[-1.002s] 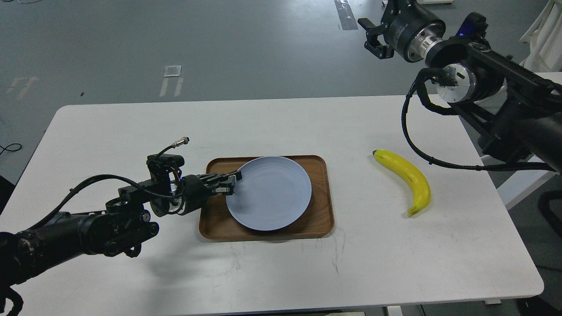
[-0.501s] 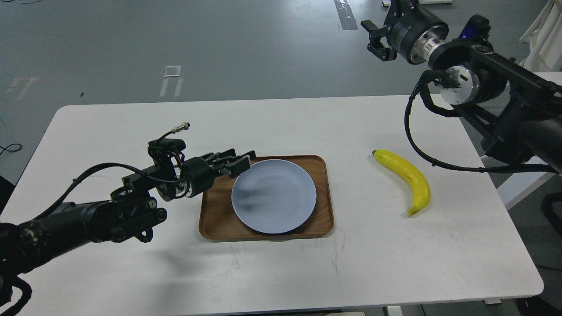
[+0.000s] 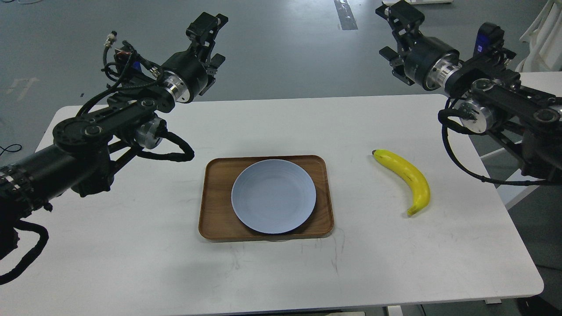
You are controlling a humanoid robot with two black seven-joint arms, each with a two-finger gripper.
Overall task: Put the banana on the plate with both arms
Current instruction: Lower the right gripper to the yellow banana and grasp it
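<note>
mostly clear: banana [image 3: 406,179] off plate [image 3: 273,195]; left tool [image 3: 210,31], right tool [image 3: 397,17] raised, both open.

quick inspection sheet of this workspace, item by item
surface: white table, faint scuffs near the front.
job's things: banana lies on the table right of the tray, untouched; plate sits empty in the wooden tray.
clutter: nothing seen.
grippers: left gripper and right gripper are raised beyond the far edge, holding nothing; fingers open.
cables: black cables loop under both wrists, clear of the banana.
surroundings: grey floor with tape marks.
</note>
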